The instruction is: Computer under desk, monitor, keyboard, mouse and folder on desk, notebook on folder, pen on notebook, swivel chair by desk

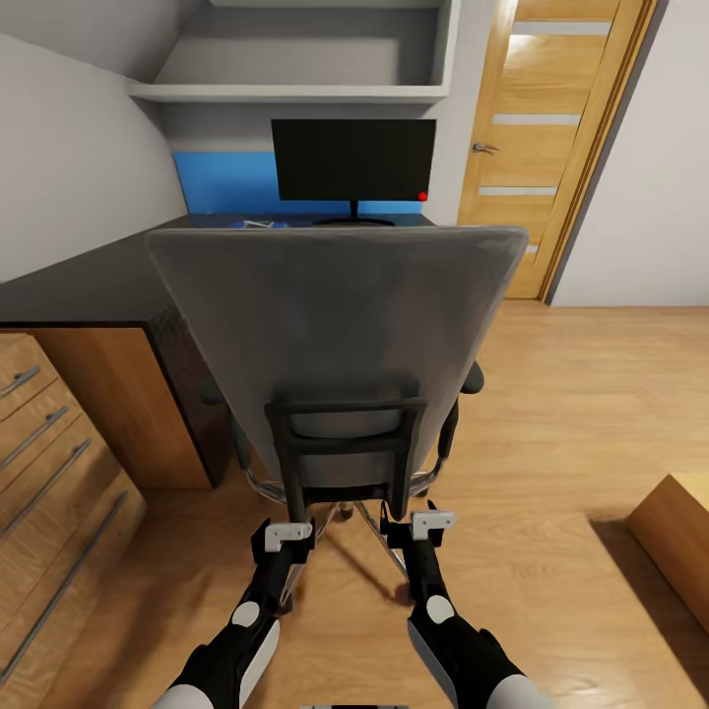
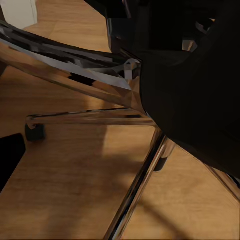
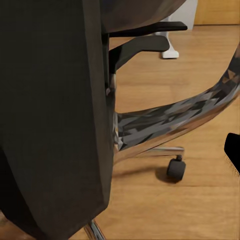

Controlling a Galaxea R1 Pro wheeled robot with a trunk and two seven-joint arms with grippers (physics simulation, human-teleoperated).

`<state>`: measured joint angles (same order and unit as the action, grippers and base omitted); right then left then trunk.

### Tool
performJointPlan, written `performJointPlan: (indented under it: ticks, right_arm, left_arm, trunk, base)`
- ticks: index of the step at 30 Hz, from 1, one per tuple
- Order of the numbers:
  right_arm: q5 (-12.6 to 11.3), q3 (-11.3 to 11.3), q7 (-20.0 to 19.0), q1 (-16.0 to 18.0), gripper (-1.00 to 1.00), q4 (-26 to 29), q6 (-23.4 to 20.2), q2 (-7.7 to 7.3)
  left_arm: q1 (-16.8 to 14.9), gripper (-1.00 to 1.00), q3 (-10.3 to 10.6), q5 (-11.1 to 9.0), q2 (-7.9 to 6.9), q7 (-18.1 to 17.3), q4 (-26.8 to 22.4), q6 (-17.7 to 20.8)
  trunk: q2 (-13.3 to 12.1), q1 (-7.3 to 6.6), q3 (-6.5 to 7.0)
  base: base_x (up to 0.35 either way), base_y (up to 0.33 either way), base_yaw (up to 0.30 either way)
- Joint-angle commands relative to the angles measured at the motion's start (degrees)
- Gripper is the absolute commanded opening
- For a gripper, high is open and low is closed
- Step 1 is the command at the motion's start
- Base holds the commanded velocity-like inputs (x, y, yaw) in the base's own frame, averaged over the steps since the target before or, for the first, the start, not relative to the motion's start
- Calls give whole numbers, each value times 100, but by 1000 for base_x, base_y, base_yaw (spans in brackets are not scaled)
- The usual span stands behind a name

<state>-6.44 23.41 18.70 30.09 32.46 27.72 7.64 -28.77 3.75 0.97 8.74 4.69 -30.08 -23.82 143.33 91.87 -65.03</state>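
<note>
Swivel chair (image 1: 335, 325): facing desk (image 1: 89, 286), back toward robot, close before monitor (image 1: 353, 160).
Handling: probably heavy; rolls freely on casters.
Hold: black back frame, stiff.
Left claw (image 1: 284, 537): at frame; opening cannot tell.
Right claw (image 1: 431, 524): same.

Two slim black arms with glossy white shell panels, each with a round white joint disc; pale grey bracket plates with small dark screw holes cap the black left gripper (image 1: 284, 540) and right gripper (image 1: 421, 530)
</note>
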Motion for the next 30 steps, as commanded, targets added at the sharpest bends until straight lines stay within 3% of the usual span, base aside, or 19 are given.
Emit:
performJointPlan:
  ticks: [1,30]
  right_arm:
    - [-130,24,55,6,100,-8,49,-8]
    - [-130,18,55,6,100,-5,49,-15]
  left_arm:
    - [-6,100,12,-11,-3,49,2,-18]
    - [-6,100,11,-17,-9,57,3,-18]
  trunk:
    - [1,1,-4]
    - [1,1,-4]
  base:
    - [210,-144,0]
    - [267,-28,0]
